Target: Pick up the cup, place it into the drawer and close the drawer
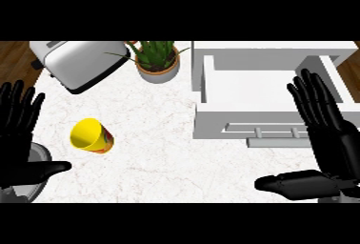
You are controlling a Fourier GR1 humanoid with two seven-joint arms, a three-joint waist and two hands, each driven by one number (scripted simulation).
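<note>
Cup (92, 136) stands upright on the counter (162, 157), mouth up, well left of the open drawer (260, 88). Both hands hold nothing, fingers straight; right hand (327, 138) sits by the drawer. Best to wrap the cup's side.

The white counter (162, 143) bears a cup (92, 136) (yellow), toaster (81, 62), potted plant (157, 59) and seemingly a drawer unit (267, 90).

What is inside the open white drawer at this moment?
The drawer stands open and its visible white floor holds nothing; the yellow cup stands on the counter. The right hand covers the drawer's right part, so that corner cannot be checked.
</note>
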